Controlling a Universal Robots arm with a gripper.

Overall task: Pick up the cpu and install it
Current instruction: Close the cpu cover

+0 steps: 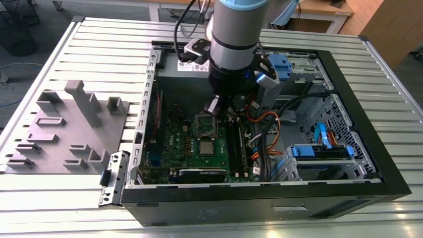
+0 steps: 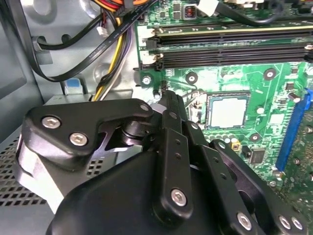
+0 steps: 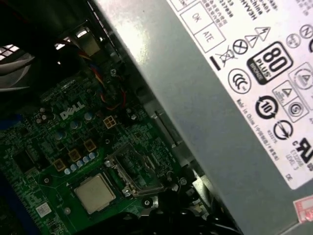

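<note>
Nearest the lens in the second wrist view, the black jointed metal pincer [image 2: 164, 93] is being seen from behind, its linkage arms filling the lower half of the frame; its fingertips are pressed together with nothing between them, just above the green circuit board [image 2: 244, 83]. Just past those tips, right of centre in that frame, the cpu [image 2: 228, 111], a small flat square chip with a dull silver-grey metal top and a thin pale rim, is lying flat in its socket on the board.

In the first wrist view the same chip [image 3: 95, 192] is being shown at the lower left of centre, with the shiny rectangular metal retention frame [image 3: 132, 171] standing hinged open just beside it, so the chip appears seated but not yet clamped down. The seating is judged to be done, while the closing of the frame looks to be left.

Farther off, in the exterior view, the grey and blue robot arm [image 1: 235, 44] is reaching down from the upper centre into the open black computer case [image 1: 264, 191], which is resting on the ribbed metal worktop [image 1: 86, 193]. At the far left of that frame, matte grey plastic fixture blocks [image 1: 66, 124] are standing on the worktop, well apart from the case.
</note>
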